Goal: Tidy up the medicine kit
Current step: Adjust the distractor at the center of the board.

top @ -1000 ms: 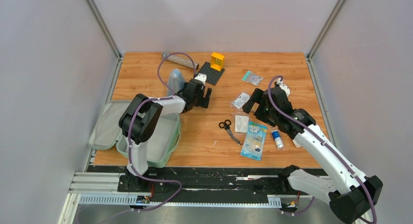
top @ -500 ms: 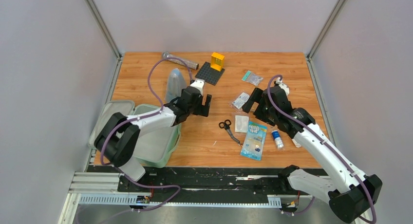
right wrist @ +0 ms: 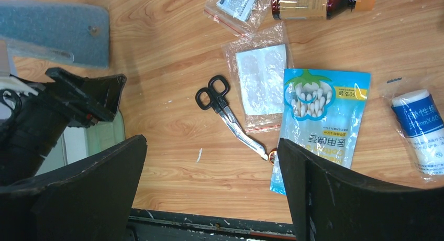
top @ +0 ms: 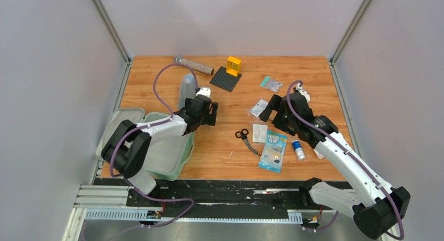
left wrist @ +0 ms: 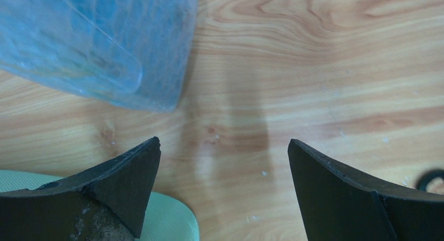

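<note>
My left gripper [left wrist: 224, 141]: spread, empty, beside the medicine kit [top: 170, 153].
My right gripper [right wrist: 212, 141]: spread, empty, well right of it.
Scissors [right wrist: 224, 109]: one pair, right of kit.

**Kit lying open at the table's near-left corner**

The kit [top: 184, 158] is a pale mint-green plastic case with rounded corners, opened into two halves. Its tray [top: 170, 153] sits flat on the table [top: 230, 146], open side up, and the part of its inside that shows is plain and pale. The lid [top: 112, 133] lies against the tray's left side with its greyer inner face up, reaching past the table's left edge. The left arm [top: 157, 128] crosses over the tray's far part and hides it. The left wrist view catches one rounded mint corner [left wrist: 180, 228], and the right wrist view catches a sliver of rim [right wrist: 112, 133].
</note>
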Robot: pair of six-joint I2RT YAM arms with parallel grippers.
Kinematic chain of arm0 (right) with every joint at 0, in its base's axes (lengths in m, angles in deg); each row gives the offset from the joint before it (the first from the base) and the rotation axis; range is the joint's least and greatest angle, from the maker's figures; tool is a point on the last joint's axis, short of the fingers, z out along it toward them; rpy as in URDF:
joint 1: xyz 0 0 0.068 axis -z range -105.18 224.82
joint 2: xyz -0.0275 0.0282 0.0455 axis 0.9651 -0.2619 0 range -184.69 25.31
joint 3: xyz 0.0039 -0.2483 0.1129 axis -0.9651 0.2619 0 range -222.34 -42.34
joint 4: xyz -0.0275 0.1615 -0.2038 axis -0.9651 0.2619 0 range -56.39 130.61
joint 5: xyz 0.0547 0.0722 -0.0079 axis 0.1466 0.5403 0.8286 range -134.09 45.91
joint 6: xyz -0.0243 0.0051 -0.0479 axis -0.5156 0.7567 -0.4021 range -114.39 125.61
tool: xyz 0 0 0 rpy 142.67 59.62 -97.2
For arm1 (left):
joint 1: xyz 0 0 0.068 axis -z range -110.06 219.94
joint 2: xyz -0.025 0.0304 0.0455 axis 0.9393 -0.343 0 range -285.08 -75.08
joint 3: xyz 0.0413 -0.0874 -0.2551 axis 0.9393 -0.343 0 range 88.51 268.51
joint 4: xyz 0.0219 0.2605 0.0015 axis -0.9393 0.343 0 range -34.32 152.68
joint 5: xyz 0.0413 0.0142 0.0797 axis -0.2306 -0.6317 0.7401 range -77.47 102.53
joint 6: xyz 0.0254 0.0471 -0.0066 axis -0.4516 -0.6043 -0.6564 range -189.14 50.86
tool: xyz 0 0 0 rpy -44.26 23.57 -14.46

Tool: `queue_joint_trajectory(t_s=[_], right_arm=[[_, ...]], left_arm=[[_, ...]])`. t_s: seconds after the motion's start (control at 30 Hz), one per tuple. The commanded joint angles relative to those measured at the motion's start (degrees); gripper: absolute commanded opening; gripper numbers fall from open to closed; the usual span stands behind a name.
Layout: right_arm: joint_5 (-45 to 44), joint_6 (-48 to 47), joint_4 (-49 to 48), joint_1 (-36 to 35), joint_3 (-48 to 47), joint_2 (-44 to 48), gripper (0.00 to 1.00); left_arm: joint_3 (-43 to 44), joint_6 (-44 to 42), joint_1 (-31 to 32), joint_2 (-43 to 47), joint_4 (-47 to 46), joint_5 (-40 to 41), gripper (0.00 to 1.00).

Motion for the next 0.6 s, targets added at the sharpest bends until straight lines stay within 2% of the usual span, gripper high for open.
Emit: queue_joint_trajectory(t_s=[0.0, 0.57], right_arm=[[-0.1, 0.4, -0.6, -0.1, -0.8, 1.7, 1.00], [-1.6, -2.4, -0.6, 0.1, -1.5, -0.9, 1.00]], left_arm=[[5.0, -2.4, -3.9, -3.5, 1.3, 1.8, 1.00], [17.0, -6.9, -11.8, -19.2, -3.8, -5.8, 1.00]])
